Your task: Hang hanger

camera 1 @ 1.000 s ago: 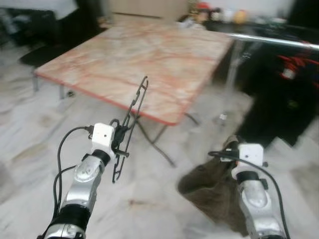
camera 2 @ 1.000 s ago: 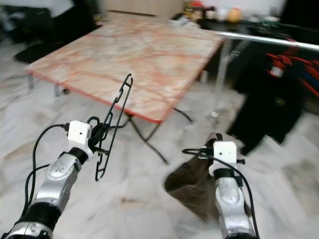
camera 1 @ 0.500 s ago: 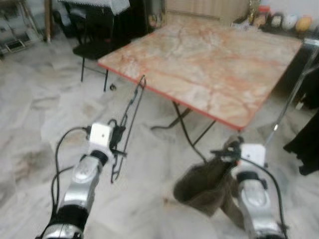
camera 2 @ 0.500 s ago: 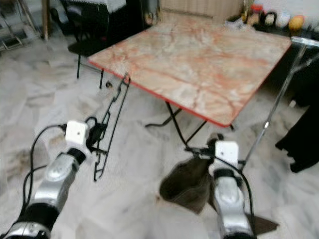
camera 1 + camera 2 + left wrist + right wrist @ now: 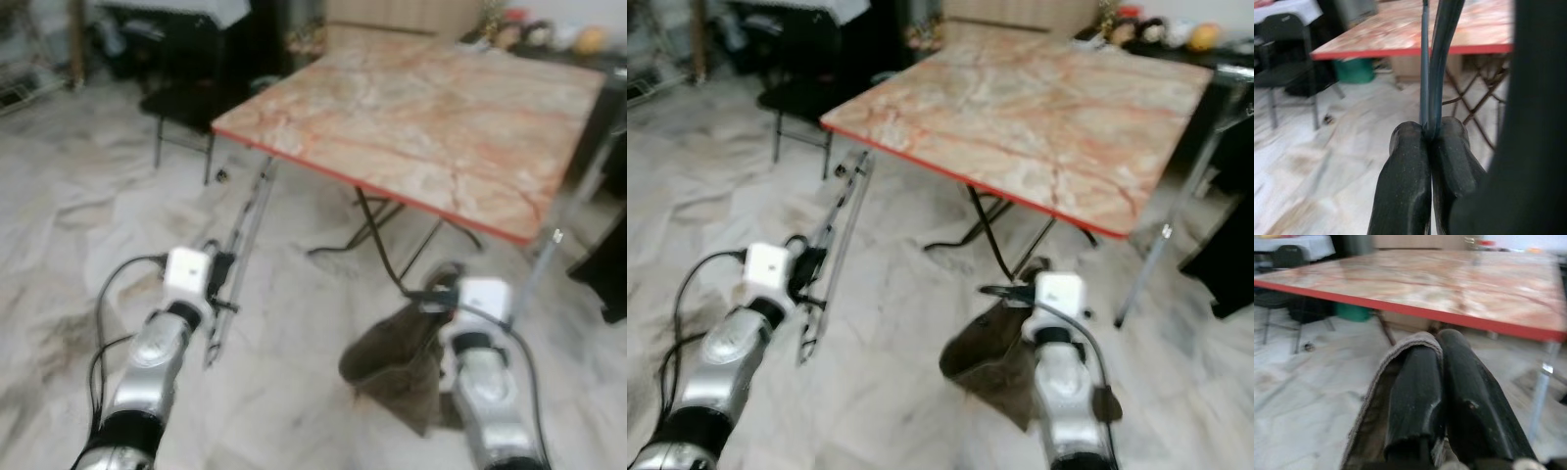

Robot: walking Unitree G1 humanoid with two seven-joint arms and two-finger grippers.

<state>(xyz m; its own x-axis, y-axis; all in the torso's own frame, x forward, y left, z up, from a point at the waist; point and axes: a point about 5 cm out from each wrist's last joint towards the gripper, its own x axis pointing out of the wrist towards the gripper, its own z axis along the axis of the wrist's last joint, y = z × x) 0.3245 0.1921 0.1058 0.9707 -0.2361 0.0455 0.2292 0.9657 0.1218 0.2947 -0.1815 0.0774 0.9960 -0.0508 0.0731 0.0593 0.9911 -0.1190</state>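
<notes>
The left end effector (image 5: 1429, 134) pinches a black wire hanger (image 5: 238, 242) and the right end effector (image 5: 1442, 350) clamps brown cloth (image 5: 397, 354), a marble-topped table (image 5: 431, 113) ahead.

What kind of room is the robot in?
Probably a room in someone's home, maybe a dining or laundry area. There is a folding table with a marble-pattern top and red edge, a black chair to the left of it, a pale marble tile floor, and jars and bottles on a far counter.
</notes>
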